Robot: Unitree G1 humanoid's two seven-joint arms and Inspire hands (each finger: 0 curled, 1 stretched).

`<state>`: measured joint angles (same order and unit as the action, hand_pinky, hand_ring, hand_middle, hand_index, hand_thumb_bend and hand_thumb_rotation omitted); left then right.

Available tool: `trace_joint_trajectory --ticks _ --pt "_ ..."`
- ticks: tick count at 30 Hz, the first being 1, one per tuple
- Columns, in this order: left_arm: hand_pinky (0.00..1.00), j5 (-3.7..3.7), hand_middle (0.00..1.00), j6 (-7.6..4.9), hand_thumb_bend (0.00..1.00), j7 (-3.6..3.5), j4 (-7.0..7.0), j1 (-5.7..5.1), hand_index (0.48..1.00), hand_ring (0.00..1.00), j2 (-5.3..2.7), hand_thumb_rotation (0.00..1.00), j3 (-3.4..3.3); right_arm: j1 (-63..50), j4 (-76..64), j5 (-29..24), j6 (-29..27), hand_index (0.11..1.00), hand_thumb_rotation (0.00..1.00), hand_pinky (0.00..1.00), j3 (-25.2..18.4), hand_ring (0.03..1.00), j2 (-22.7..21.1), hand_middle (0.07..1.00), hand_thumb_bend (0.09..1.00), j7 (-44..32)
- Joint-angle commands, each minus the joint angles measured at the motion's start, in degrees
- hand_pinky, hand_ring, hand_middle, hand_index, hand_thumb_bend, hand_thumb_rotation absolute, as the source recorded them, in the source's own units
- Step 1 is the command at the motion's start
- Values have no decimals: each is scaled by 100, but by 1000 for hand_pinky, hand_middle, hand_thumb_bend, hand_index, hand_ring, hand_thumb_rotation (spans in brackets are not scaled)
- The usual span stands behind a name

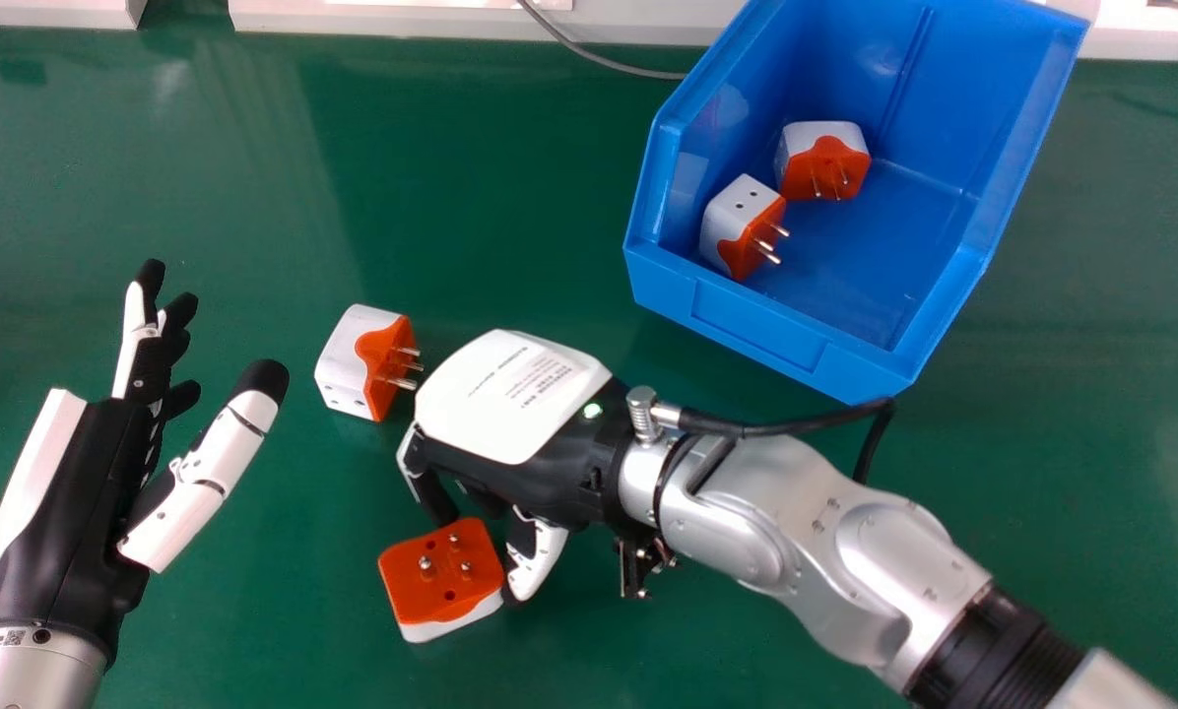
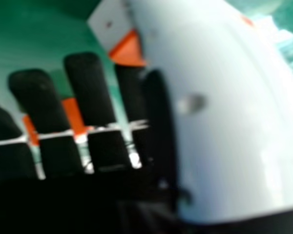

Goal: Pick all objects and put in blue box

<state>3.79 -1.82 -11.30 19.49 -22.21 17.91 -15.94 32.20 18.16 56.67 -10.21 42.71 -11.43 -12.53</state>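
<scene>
My right hand (image 1: 510, 394) is low over the table, its palm turned down, the fingers and thumb close beside an orange and white plug adapter (image 1: 441, 581) lying pins up. Whether they touch it is hard to tell. In the right hand view, the fingers of my right hand (image 2: 90, 92) are curled, with orange parts behind them. A second adapter (image 1: 367, 362) lies on its side left of that hand. Two more adapters, one (image 1: 744, 226) nearer and one (image 1: 823, 161) farther, rest inside the blue box (image 1: 761, 338). At the left, my left hand (image 1: 67, 522) is open and holds nothing.
The green table (image 1: 254, 197) carries everything. A grey cable (image 1: 599, 61) runs along its far edge beside the box, which stands back right with raised walls. White equipment (image 1: 402, 20) borders the far side.
</scene>
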Motion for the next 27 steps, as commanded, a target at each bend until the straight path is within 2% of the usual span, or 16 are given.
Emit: trace_joint_trajectory --ticks 1,4,6,7,11,14,19,21,26,27 --pt "940 12 1000 -83 486 22 112 -2 1000 996 37 754 -20 14 -160 166 -1 509 429 305 27 401 -10 487 633 329" --pt "936 -14 1000 -63 482 15 109 10 1000 993 20 753 -20 15 -157 194 -31 501 518 345 13 424 -19 499 687 360" --pt "936 -32 1000 -77 485 17 91 19 1000 991 9 744 -21 36 -190 239 -25 511 569 364 28 437 -40 511 690 286" --pt "937 -19 1000 -79 488 23 87 23 1000 991 12 743 -18 20 -199 217 -32 517 585 369 13 441 -34 517 692 293" --pt "934 18 1000 -77 492 9 89 33 1000 991 49 763 -13 10 -210 240 37 524 608 379 28 455 -13 529 733 210" --pt "936 -32 1000 -50 492 -15 89 45 1000 994 46 767 -18 -3 -225 249 102 516 618 367 40 436 14 520 742 167" --pt "939 -27 1000 -55 486 -7 82 45 1000 997 44 755 -22 -60 -282 398 233 511 619 350 100 421 33 512 789 209" --pt "937 -79 1000 -55 491 -18 70 59 1000 995 26 752 -27 -81 -285 437 268 505 633 338 111 407 45 500 814 223" --pt "938 -63 1000 -46 492 6 92 50 1000 997 27 738 -21 -146 -317 387 264 496 629 313 88 377 74 477 842 231" --pt "940 -40 1000 -44 485 10 102 46 1000 998 35 736 -14 -140 -325 442 299 500 628 304 119 367 83 470 841 195"
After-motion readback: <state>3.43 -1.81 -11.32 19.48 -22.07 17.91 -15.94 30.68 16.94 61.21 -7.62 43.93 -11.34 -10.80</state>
